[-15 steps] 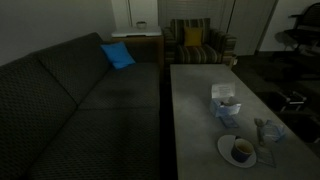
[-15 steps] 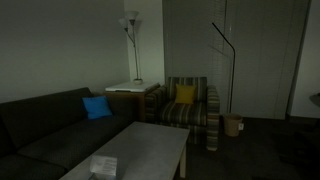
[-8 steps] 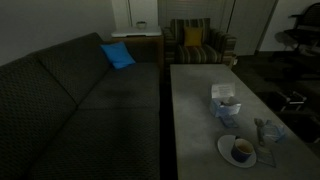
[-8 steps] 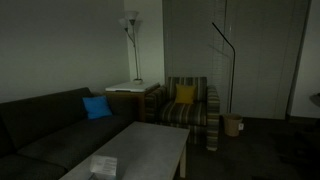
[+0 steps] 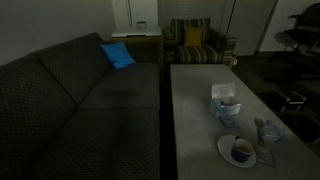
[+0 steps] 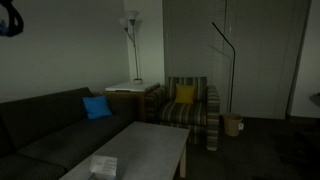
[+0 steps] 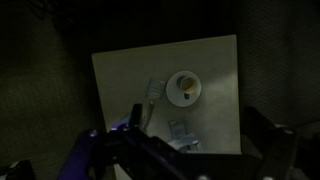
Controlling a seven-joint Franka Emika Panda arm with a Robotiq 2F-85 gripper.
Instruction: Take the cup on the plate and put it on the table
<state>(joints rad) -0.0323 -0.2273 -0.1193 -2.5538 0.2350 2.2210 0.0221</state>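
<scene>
grey table on the right carries the cup, which sits on the white plate at the near end, with a pale box and a clear glassy thing just beyond it. a dark sofa runs along the left. in the wrist view the gripper hangs high above the table, well apart from the cup, jaws spread wide and empty.

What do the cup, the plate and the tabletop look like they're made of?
Cup: likely glazed ceramic, pale smooth rim, dark outside. Plate: likely glazed ceramic too, plain white, smooth. Table: matte grey top without shine or grain, maybe laminate or painted board; the dim picture leaves it open.
</scene>
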